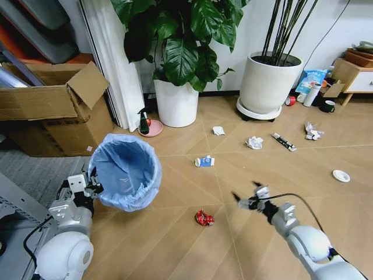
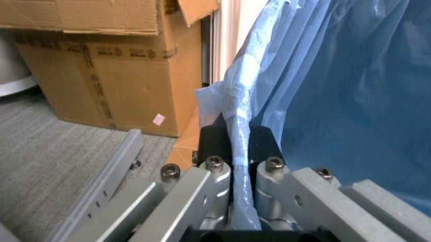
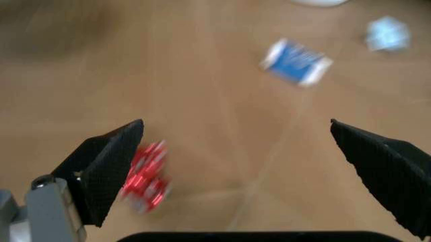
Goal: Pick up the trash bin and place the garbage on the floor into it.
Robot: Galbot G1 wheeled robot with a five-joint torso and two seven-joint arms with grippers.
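Observation:
The trash bin [image 1: 125,170], lined with a light-blue bag, hangs at the left with my left gripper [image 1: 93,185] shut on its rim; in the left wrist view the fingers [image 2: 217,146] pinch the bag's edge [image 2: 237,126]. My right gripper [image 1: 246,196] hovers open above the floor, to the right of a red crumpled wrapper [image 1: 204,218]. That wrapper [image 3: 145,176] lies beside one fingertip in the right wrist view, with the blue-white packet [image 3: 296,62] farther off. Other garbage lies beyond: the blue-white packet [image 1: 204,161], white paper wads [image 1: 254,142] [image 1: 218,130] [image 1: 313,132], a black-white stick wrapper [image 1: 284,142] and a white disc [image 1: 341,175].
A brown cardboard box [image 1: 55,108] stands at the left by a white curtain [image 1: 113,64]. Two large white plant pots [image 1: 176,102] [image 1: 269,84] line the back wall. A spray bottle on a pink dish [image 1: 144,123] sits near the box. A dark mug [image 1: 328,106] is at the far right.

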